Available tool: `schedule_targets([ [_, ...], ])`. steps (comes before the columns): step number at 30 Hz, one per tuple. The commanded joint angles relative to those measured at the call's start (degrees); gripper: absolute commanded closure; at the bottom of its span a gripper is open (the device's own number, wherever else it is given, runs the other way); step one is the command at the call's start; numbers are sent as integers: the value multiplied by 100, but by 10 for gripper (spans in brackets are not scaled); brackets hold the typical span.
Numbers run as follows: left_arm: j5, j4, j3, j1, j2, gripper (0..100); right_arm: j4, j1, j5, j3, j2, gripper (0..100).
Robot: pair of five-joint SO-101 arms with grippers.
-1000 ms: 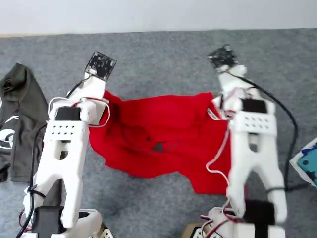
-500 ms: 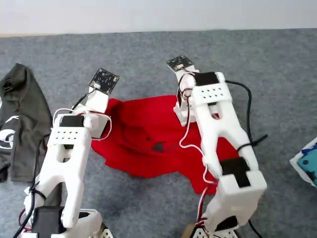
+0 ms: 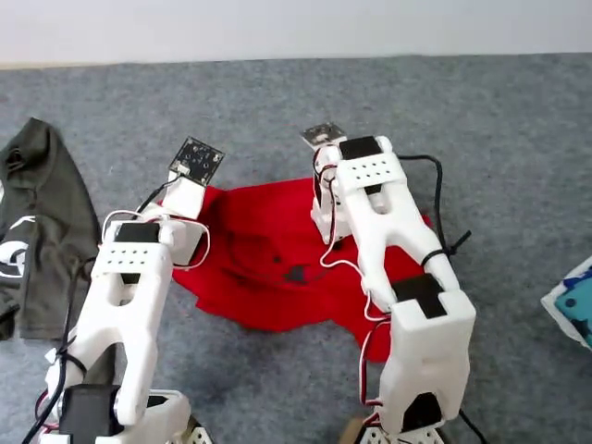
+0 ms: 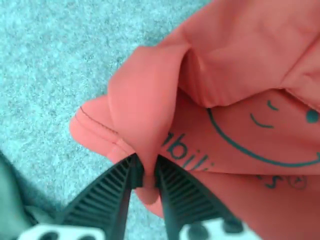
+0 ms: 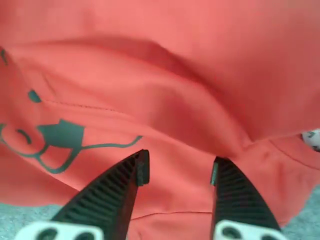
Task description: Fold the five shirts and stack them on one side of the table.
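A red shirt [image 3: 268, 250] with a dark smiley print lies crumpled in the middle of the grey table. My left gripper [image 4: 146, 176] is shut on a raised fold at the shirt's [image 4: 240, 90] left edge, near the table. In the high view this left gripper [image 3: 190, 199] sits at the shirt's left side. My right gripper [image 5: 177, 170] is open just above the red shirt [image 5: 165, 70], with cloth under the gap between its fingers. In the high view the right gripper [image 3: 326, 199] hangs over the shirt's upper middle. A dark olive shirt [image 3: 42, 231] lies at the table's left edge.
A light blue and teal item [image 3: 575, 305] pokes in at the right edge. Grey table surface [image 3: 490, 139] stretches behind and to the right of the red shirt. Both arm bases stand at the near edge.
The right arm swung left from the shirt's right side to its upper middle, and the shirt's right part still lies spread out under the arm. The left gripper shifted slightly toward the near edge.
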Motion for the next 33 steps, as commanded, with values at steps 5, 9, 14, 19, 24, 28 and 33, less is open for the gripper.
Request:
schedule_targets([
  [5, 35, -123, -40, 35, -35, 997, 48, 312, -53, -325, 242, 789],
  [9, 35, -132, -31, 44, -35, 997, -136, 435, -26, -334, 330, 789],
  [14, 44, -378, 57, 44, -35, 997, -391, 198, -26, -343, 444, 790],
  [19, 44, -475, 215, 44, -35, 997, -418, -101, -44, -343, 470, 790],
  [24, 44, -475, 251, 44, -35, 997, -418, -215, -44, -448, 488, 790],
  [28, 44, -475, 251, 44, -35, 997, -567, -215, -35, -466, 505, 790],
  [33, 44, -475, 251, 44, -35, 997, -593, -198, 9, -501, 840, 830],
])
